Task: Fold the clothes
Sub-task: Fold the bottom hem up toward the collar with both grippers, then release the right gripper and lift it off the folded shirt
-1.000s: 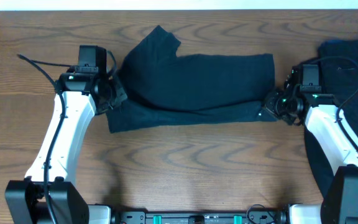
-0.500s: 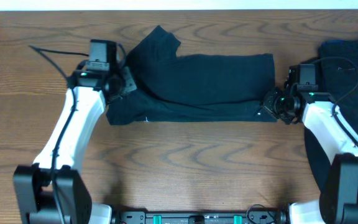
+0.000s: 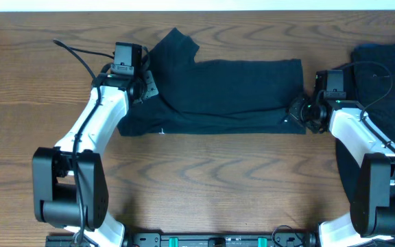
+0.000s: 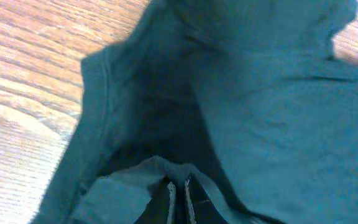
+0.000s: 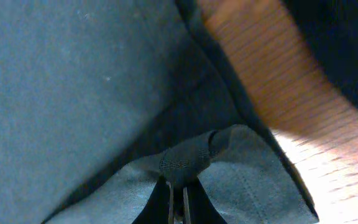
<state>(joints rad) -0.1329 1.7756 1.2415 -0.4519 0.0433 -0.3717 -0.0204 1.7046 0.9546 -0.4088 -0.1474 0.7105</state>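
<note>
Left gripper (image 3: 142, 88) clamped on a bunched fold at left edge of T-shirt (image 3: 232, 89). Right gripper (image 3: 299, 115) pinched shut on fabric at its lower right corner. T-shirt lies half-folded across table (image 3: 204, 178) centre. 1 more dark garment (image 3: 389, 62) at table's right edge, apart.

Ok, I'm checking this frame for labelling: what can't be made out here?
Overhead: the second garment is cut off by the right edge.
Overhead: the fingertips of the left gripper and right gripper are hidden by their own wrists.
Wrist views: how many layers of the T-shirt each pinches; bunched fabric covers the tips.
</note>
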